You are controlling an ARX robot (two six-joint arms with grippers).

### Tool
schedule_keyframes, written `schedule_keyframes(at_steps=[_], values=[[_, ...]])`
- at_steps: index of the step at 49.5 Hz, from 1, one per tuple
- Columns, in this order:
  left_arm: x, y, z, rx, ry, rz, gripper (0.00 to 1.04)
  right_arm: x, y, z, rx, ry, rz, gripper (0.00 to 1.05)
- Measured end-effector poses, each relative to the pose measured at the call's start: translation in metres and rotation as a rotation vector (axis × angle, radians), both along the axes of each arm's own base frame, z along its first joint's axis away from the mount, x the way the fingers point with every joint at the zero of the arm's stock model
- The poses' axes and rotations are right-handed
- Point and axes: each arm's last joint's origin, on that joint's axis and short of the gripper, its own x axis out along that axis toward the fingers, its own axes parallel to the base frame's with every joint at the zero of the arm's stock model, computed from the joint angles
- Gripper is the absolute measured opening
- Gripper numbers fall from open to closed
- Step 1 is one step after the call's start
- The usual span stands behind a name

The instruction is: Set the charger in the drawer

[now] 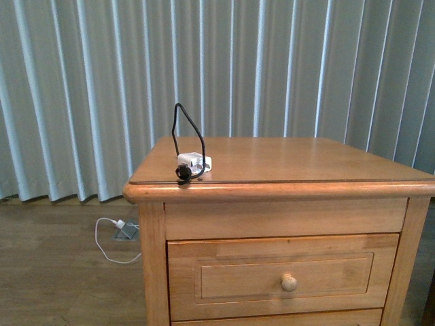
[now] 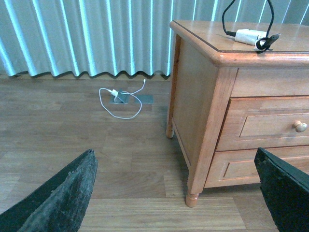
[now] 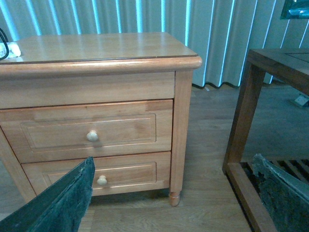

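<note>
Drawer (image 1: 282, 275) shut; charger (image 1: 194, 163) on nightstand (image 1: 306, 159) by front edge. Left gripper (image 2: 174, 193), right gripper (image 3: 174, 198) both spread wide, empty. Best: pinch knob (image 1: 289, 282) squarely, pull straight out

Honestly, all you get to see of the robot is its fingers. The left gripper (image 2: 174, 157) has two chunky wedge-shaped fingers (image 2: 60, 198). They're matte black with a slight green tint, rough and grainy like worn rubber, and each narrows to a blunt tip. Same deal on the right gripper (image 3: 173, 162): dark greenish-black fingers (image 3: 60, 203), pretty scuffed up, with pale grey speckling along the inner edge of one.
</note>
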Motion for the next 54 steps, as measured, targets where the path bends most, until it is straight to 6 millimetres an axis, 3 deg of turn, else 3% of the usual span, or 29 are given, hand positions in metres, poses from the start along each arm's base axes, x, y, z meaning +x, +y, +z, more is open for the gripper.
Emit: schedule_keyframes(at_steps=[40,45,54], values=[[0.000,0.000,0.000,0.000,0.000,0.000,0.99,0.000,0.000,0.000,0.000,0.000,0.004,0.96],[0.000,0.000,0.000,0.000,0.000,-0.001,0.99,0.003,0.001,-0.001,-0.097,0.012,0.204,0.96],[0.000,0.000,0.000,0.000,0.000,-0.001,0.99,0.022,0.006,-0.004,-0.092,0.183,0.233,0.96]])
